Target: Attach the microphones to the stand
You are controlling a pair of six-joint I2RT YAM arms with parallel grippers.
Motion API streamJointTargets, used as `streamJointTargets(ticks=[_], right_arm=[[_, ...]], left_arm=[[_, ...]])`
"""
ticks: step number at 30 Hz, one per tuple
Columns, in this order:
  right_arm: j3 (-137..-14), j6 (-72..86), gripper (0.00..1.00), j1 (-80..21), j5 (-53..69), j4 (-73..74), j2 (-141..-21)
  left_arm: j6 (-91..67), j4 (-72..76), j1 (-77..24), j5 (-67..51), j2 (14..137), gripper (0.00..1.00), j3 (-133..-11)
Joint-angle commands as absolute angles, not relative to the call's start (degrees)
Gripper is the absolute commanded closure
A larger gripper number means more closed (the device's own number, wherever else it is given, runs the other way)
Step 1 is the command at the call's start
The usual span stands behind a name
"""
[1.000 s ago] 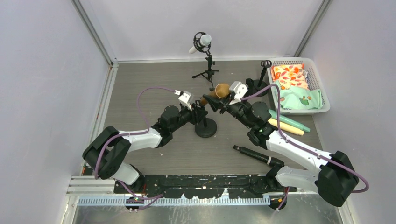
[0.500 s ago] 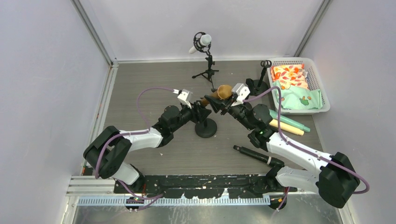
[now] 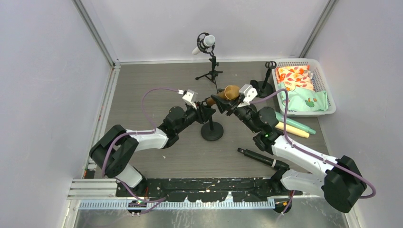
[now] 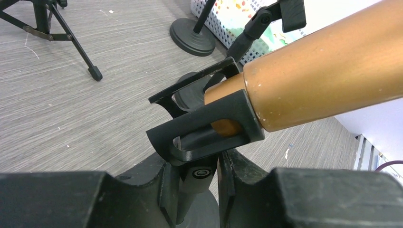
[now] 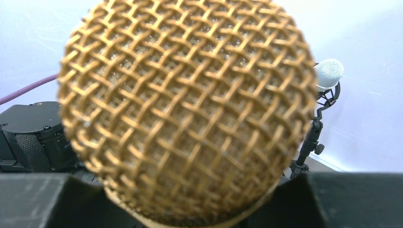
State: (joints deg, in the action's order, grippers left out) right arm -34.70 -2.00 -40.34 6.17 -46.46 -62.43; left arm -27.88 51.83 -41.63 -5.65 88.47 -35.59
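The gold microphone (image 3: 227, 92) lies tilted with its tail end in the black clip (image 4: 204, 128) of the round-base stand (image 3: 212, 130). My right gripper (image 3: 228, 100) is shut on it just behind its mesh head (image 5: 187, 109). My left gripper (image 3: 205, 110) is shut on the stand's post (image 4: 197, 183) right under the clip. The white microphone (image 3: 204, 43) sits on the tripod stand (image 3: 210, 73) at the back. The teal microphone (image 3: 294, 123), the cream-yellow microphone (image 3: 291, 129) and the black microphone (image 3: 256, 157) lie on the table at the right.
A white basket (image 3: 317, 71) of patterned cloths stands at the back right. A second round-base stand (image 3: 264, 85) with an empty clip stands next to it. Grey walls close in the table on three sides.
The gold microphone and my right gripper have moved a little to the right. My left gripper and the stand shifted slightly right.
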Motion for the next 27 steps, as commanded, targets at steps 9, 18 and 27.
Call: streamJointTargets(ticks=[9,18,27], right_arm=[[-33.79,3.21,0.99,-40.70,3.39,-34.38,-64.52],[-38.23,7.53,0.99,-40.75,1.12,-18.27,-65.43],[-34.88,6.77,0.99,-43.48,-8.66,-21.58,-71.41]], left_arm=[[-28.63,57.75,-41.84,-8.22,88.42,1.00,-38.34],[-25.27,55.59,-41.84,-9.93,87.95,1.00,-38.93],[-25.49,55.55,-41.84,-10.63,88.35,1.00,-39.46]])
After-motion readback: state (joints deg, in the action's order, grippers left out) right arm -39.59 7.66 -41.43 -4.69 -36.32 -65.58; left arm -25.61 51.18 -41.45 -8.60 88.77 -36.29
